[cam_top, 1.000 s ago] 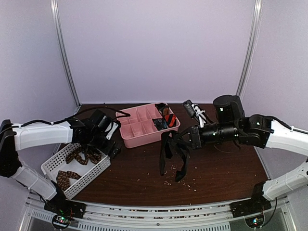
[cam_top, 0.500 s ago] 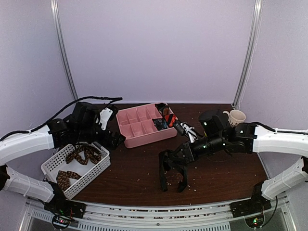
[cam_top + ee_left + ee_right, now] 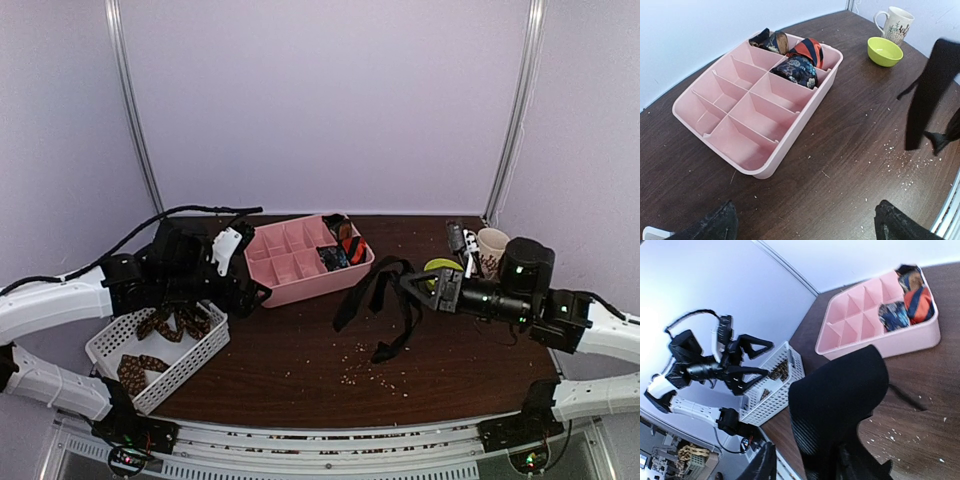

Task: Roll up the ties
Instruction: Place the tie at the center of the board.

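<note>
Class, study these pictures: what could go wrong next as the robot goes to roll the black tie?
1. The black tie hangs loosely from the right tool; it may slip off in a heap.
2. That arm is close to the green bowl and mug; a swing could knock them.

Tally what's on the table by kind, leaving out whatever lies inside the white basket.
Rolled ties: 3
Black tie: 1
Pink tray: 1
White basket: 1
Green bowl: 1
Mug: 1
Total: 8

White arm links [image 3: 55,295], black joints [image 3: 525,265], looping black cable [image 3: 190,211]
</note>
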Motion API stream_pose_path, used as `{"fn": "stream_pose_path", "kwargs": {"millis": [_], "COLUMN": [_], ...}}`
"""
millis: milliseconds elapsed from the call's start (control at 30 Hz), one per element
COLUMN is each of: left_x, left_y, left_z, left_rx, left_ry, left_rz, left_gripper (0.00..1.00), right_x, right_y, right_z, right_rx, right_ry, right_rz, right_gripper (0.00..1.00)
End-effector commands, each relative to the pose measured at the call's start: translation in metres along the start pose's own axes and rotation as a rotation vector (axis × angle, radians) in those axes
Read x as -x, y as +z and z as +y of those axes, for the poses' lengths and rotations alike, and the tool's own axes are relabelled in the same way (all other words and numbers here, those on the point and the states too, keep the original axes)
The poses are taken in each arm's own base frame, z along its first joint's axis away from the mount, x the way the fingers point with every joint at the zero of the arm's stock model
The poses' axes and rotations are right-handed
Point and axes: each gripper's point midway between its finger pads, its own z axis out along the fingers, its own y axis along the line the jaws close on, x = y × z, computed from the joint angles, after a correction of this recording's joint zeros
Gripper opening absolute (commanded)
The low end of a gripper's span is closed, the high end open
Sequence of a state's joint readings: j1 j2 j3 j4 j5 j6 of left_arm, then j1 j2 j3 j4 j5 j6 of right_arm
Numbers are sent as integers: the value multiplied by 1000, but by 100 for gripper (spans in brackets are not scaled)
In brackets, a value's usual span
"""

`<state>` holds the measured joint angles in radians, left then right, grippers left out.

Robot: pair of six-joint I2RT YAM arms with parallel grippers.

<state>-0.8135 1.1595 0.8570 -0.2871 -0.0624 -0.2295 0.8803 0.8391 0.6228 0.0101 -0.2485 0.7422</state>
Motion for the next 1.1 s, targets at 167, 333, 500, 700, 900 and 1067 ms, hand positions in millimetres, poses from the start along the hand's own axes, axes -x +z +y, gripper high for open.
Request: {"fn": "stream_pose_path", "kwargs": {"millis": [167, 333, 500, 700, 900, 1067], "left_x": [-16, -33, -42, -26, -31, -27], "left_y": [21, 51, 84, 88, 90, 85], "left_z": [-86, -164, -230, -239, -233, -226], "left_rx": [-247, -393, -471, -488, -466, -437], "left_ry": [213, 352, 480, 425, 416, 415], "left_rz": [6, 44, 79, 7, 20, 14], "left_gripper": [94, 80, 76, 75, 78, 79], "right_x": [-83, -46, -51, -103, -125, -140], "right_y": [-13, -37, -44, -50, -39, -19], "right_z": [-103, -102, -120, -154, -180, -187], "right_rx": [-270, -363, -426, -497, -504, -438], "right_ry": [243, 123, 127, 169, 223, 268], "right_rz": [72, -12, 51, 232, 260, 310], "right_gripper": [58, 64, 65, 86, 98, 100]}}
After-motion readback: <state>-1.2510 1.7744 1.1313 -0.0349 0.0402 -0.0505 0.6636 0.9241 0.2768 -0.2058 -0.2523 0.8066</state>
